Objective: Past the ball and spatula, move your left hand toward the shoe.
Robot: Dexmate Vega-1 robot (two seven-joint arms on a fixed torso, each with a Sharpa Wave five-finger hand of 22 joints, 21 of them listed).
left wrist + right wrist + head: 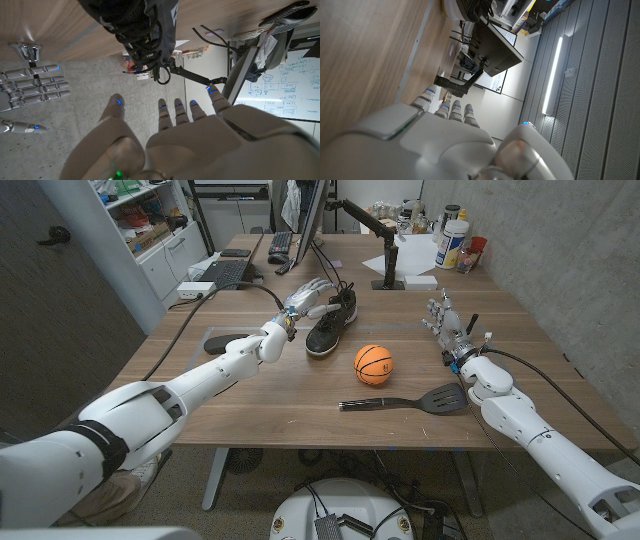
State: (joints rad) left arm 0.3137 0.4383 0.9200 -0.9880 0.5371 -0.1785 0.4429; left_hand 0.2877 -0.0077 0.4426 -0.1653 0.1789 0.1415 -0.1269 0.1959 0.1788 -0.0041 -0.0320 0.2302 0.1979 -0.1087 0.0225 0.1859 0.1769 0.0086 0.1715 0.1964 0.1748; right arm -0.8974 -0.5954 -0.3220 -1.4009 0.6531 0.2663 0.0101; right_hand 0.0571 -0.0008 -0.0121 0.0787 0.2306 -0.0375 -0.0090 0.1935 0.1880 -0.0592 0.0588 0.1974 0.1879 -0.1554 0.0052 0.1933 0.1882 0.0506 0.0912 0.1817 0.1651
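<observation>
Left hand hovers spread and seemingly just short of the shoe; ease it closer, clear of the laces.

bright, even light; soft shadows

Bare table lies left of the ball and spatula, up to the shoe.

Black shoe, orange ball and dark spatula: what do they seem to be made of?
Black low-top shoe with white sole: upper looks like woven mesh fabric, matte, with cord laces; the pale sole is probably rubber or foam. Orange ball with black seams: likely rubber, dull finish, basketball-style lines. Dark slotted spatula: looks like matte black plastic or nylon, though coated metal cannot be ruled out.
</observation>
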